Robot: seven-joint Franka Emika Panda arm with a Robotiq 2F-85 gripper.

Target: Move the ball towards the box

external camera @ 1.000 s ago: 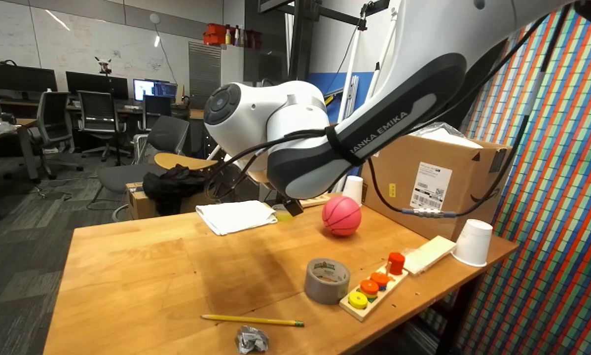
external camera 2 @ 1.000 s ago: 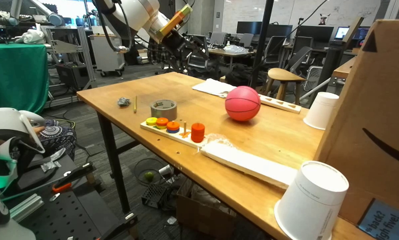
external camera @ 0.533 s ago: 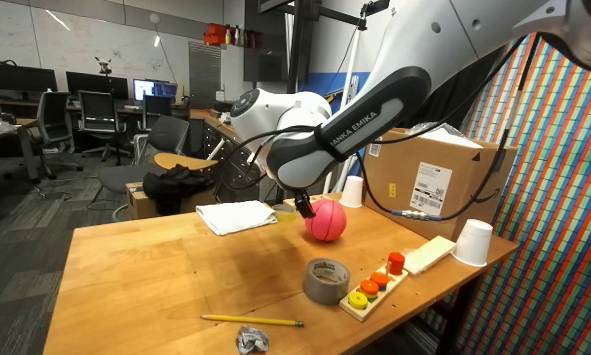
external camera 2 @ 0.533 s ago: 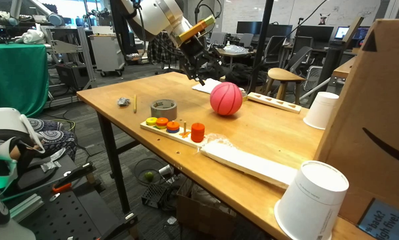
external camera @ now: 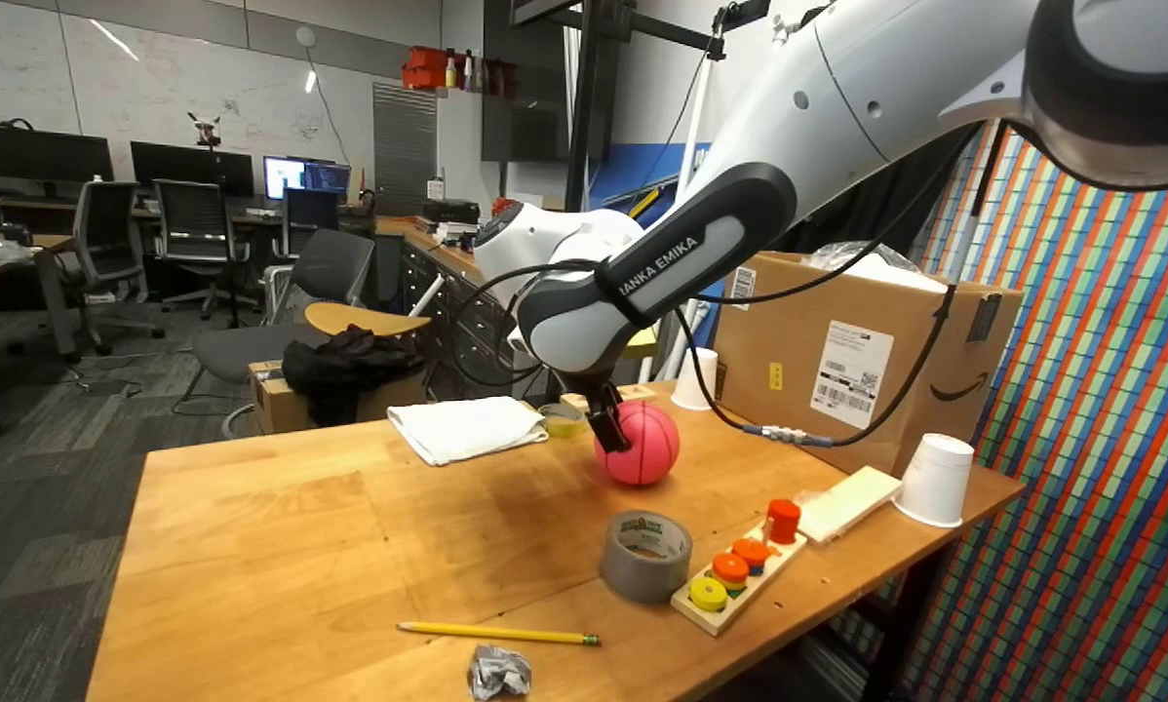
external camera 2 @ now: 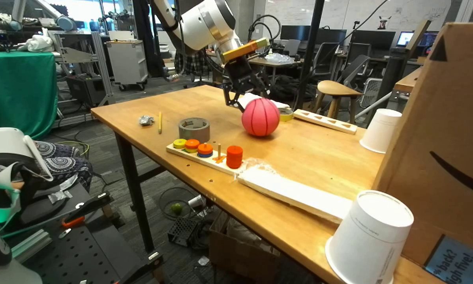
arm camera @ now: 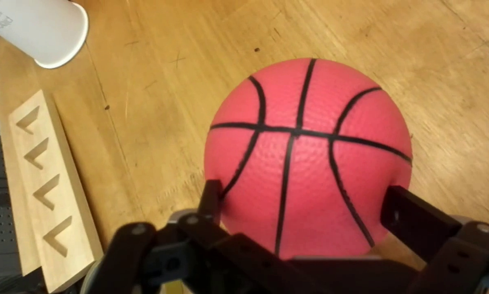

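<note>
The pink ball (external camera: 652,447) with black lines rests on the wooden table, also seen in an exterior view (external camera 2: 261,118). In the wrist view the ball (arm camera: 310,171) fills the middle. My gripper (arm camera: 304,192) is spread wide, one black finger on each side of the ball's near part. The fingertips appear to touch the ball, with a slight dent by the right finger. In an exterior view the gripper (external camera 2: 253,101) tilts down over the ball's top. The big cardboard box (external camera: 789,385) stands at the table's edge, apart from the ball; it also shows in an exterior view (external camera 2: 434,126).
White cups (external camera: 694,380) (external camera 2: 368,236) stand by the box. A grey tape roll (external camera: 645,556), ring toy (external camera: 740,575), pale wooden piece (external camera: 847,502), white cloth (external camera: 467,429), yellow tape roll (external camera: 562,421), notched wooden strip (arm camera: 52,188), pencil (external camera: 496,634) and foil lump (external camera: 498,673) lie around.
The gripper has come down and over to the ball, from above the far side of the table. The ball has shifted away from the box, mostly in the first half second.
</note>
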